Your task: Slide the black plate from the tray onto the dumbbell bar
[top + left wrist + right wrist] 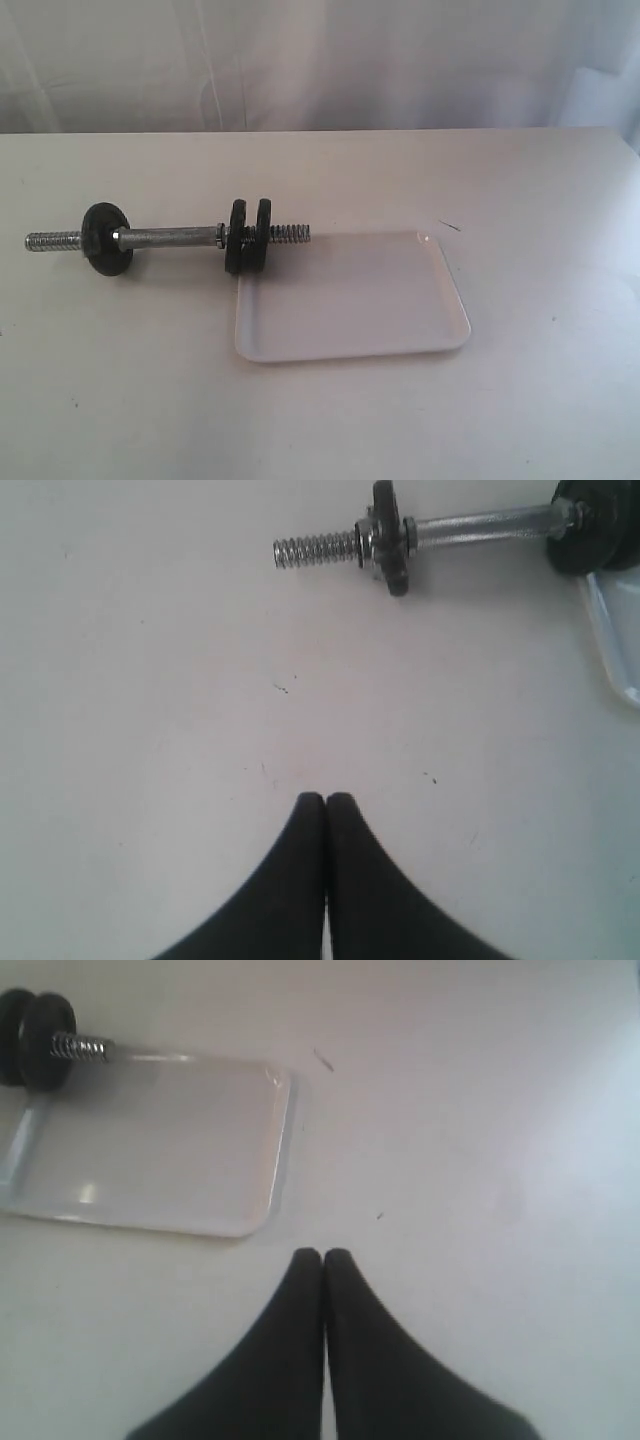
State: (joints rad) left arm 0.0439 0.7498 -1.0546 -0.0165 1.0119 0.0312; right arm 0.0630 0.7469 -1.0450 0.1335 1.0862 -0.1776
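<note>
Left jaws: together, empty, over bare desk (pixel 120 400), pointing toward the dumbbell bar (pixel 170 237).
Right jaws: together, empty, high above the desk.
Black plate (pixel 264 228): apparently the outer of two discs on the bar's threaded end, at the tray's corner.
Hazard: nothing visible retains it outboard, so a nudge or a rolling bar could slide it off.

The left gripper (pixel 326 798), a pair of matte-black tapered fingers (pixel 285 880), has its tips pressed flat together with nothing between them. It sits well apart from the pale white rectangular plastic tray (pixel 605 630). The right gripper (pixel 322 1255), of the same black tapered build, is likewise closed tip to tip and empty, high above the table and clear of that tray's rim.
</note>
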